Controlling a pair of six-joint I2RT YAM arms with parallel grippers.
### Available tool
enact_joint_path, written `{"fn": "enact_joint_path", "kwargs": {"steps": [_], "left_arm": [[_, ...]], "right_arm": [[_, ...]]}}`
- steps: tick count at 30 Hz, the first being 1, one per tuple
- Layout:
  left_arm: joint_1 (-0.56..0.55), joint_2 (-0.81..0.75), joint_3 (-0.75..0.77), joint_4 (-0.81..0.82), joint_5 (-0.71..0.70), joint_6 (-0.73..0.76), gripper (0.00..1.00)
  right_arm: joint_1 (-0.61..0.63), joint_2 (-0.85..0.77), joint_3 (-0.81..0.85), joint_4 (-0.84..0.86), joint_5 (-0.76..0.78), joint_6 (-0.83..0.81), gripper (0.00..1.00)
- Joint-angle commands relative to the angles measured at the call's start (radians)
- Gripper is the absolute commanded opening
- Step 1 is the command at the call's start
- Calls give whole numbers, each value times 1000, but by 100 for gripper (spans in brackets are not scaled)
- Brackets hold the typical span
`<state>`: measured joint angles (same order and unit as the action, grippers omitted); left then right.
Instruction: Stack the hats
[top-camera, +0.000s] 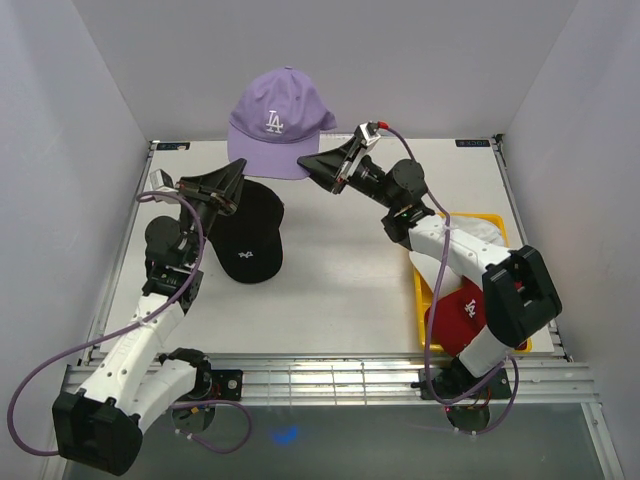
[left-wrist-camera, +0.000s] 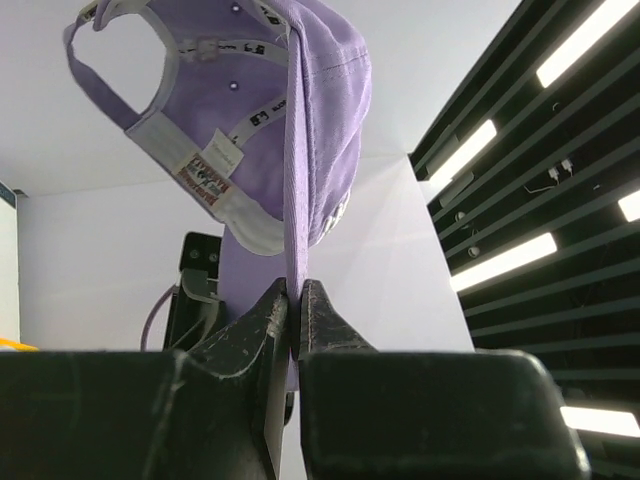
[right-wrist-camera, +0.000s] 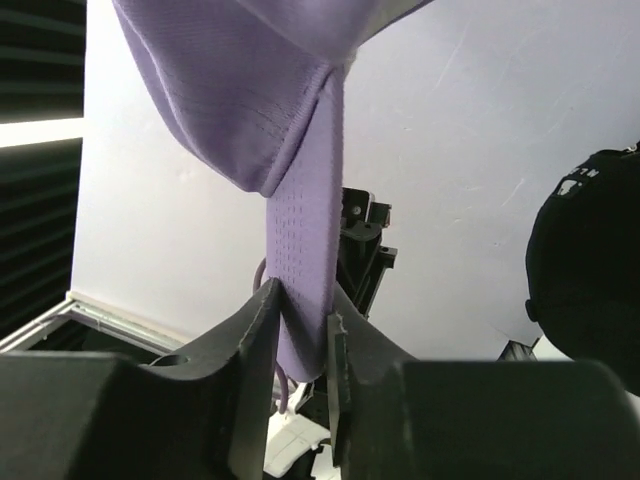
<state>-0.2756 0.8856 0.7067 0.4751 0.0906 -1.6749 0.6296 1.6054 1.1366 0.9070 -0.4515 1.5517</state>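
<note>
**Left gripper** (left-wrist-camera: 294, 298): jaws pressed together on the brim edge of the lavender cap (top-camera: 275, 120).
**Right gripper** (right-wrist-camera: 303, 318): jaws pinching the same brim from the opposite side.
**Lavender cap:** held aloft at far centre, clear of the table.
**Black cap** (top-camera: 247, 240): on the table, near left of the lavender cap.
**Dark red cap** (top-camera: 462, 308): in the yellow tray (top-camera: 419, 310), right.
**Progress:** early; no stack visible, lavender cap apparently due onto the black.
**Obscured:** white fabric (top-camera: 478, 232) in the tray, mostly behind the right arm; no tan cap seen.
</note>
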Motion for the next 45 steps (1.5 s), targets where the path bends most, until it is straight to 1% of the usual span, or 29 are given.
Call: {"fn": "enact_joint_path", "kwargs": {"steps": [1,5,6,8,9,11,12,14,15,19,26,31,36,38,39,45], "left_arm": [[-11,-31,-26,45,90,-6,0],[-11,-57,-52,45,144,17,0],[-10,-63,-56,45,156,38,0],[-7,-66,-59,43,204,76,0],[-2,-65,-58,34,222,95,2],[4,-65,-62,33,260,139,9],[9,-68,-64,31,264,153,20],[12,-82,-72,28,262,190,29],[16,-86,-70,10,259,202,35],[39,-97,-65,-16,265,236,46],[111,-108,-62,-18,319,247,52],[200,-120,-72,-1,383,208,54],[269,-112,-104,71,448,146,54],[274,-111,-105,77,457,135,54],[311,-111,-102,79,466,133,54],[361,-116,-105,85,509,113,52]], "right_arm": [[16,40,25,121,-59,30,23],[15,80,43,147,-96,74,17],[15,91,51,156,-107,90,14],[16,123,72,207,-147,128,13],[16,134,81,222,-162,166,13],[16,166,107,266,-214,205,12],[16,177,118,280,-229,246,12],[18,211,140,338,-269,290,12],[18,218,143,358,-277,335,11],[18,255,160,432,-329,412,10],[12,274,149,538,-348,508,9],[-2,287,170,595,-352,570,8],[-8,289,189,589,-374,577,8],[-10,288,186,590,-377,581,8],[-13,287,184,592,-377,582,8],[-24,286,183,589,-392,584,8]]}}
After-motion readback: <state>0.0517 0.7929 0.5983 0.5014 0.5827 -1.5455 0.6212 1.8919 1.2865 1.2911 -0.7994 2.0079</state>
